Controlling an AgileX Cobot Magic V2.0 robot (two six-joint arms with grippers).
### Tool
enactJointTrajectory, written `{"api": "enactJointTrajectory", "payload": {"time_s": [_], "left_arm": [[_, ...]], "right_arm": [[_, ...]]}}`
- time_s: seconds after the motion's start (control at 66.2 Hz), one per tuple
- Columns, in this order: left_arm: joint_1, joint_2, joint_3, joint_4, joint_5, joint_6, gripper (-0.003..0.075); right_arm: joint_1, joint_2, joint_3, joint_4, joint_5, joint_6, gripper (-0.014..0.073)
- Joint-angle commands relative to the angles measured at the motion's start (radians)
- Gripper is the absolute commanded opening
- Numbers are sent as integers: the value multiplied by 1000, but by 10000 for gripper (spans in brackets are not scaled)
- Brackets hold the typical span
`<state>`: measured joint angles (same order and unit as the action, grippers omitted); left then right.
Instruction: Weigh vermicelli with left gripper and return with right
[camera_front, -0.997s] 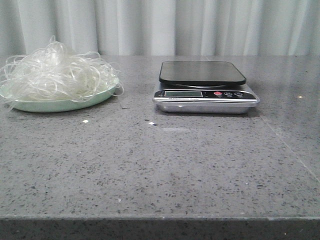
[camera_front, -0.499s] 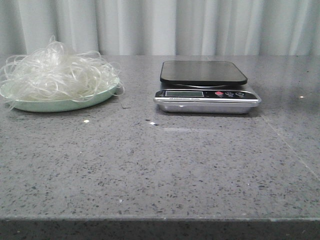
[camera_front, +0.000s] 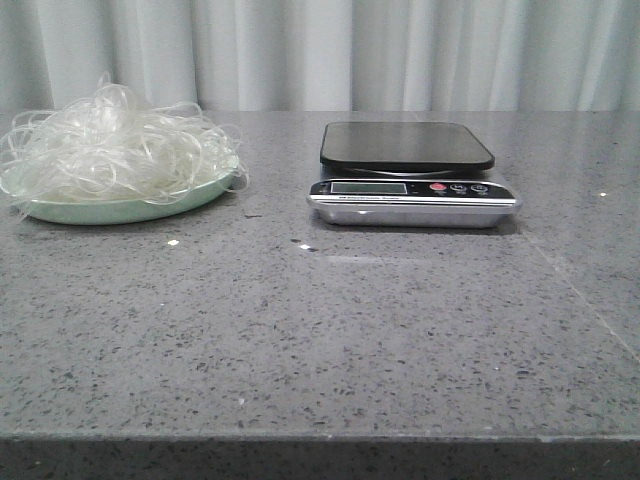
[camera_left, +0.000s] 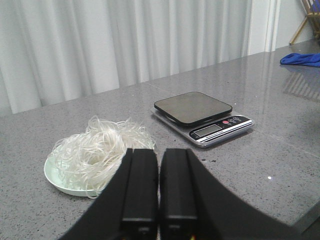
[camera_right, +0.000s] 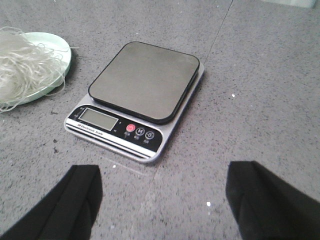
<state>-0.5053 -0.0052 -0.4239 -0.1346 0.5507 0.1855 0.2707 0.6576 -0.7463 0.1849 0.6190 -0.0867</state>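
The vermicelli is a loose whitish tangle heaped on a pale green plate at the table's back left; it also shows in the left wrist view as vermicelli and partly in the right wrist view as vermicelli. A kitchen scale with a bare black platform stands at the back centre. My left gripper is shut with nothing between its fingers, held above the table short of the plate. My right gripper is open over bare table in front of the scale. Neither gripper shows in the front view.
A grey speckled stone table carries everything, with white curtains behind. A blue cloth lies far off to the side in the left wrist view.
The picture shifts by a few pixels at the scale between the earliest frame and now. The vermicelli and plate lie as before.
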Motion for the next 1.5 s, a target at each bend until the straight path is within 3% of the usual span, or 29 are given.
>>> {"api": "enactJointTrajectory", "payload": {"time_s": [0.0,0.257,0.317,0.408,0.469,0.484,0.544,0.62,1.481], "left_arm": [[5,-7,-23,-14,-78,-1,128],[5,-7,-23,-14,-78,-1,128],[5,-7,-23,-14,-78,-1,128],[5,-7,-23,-14,-78,-1,128],[5,-7,-23,-14,-78,-1,128],[5,-7,-23,-14,-78,-1,128],[5,-7,-23,-14,-78,-1,128],[5,-7,-23,-14,-78,-1,128],[32,-7,19,17,-99,-1,128]], "right_arm": [[-6,-104,40,0,-82,-13,610],[-6,-323,174,14,-130,-11,608],[-6,-371,199,14,-172,-11,574],[-6,-423,231,14,-244,-11,443],[-6,-447,250,14,-285,-12,299],[-6,-456,255,14,-302,-12,216],[-6,-465,271,14,-333,-12,127],[-6,-466,287,14,-361,-12,174],[-6,-466,313,15,-350,-12,168]]}}
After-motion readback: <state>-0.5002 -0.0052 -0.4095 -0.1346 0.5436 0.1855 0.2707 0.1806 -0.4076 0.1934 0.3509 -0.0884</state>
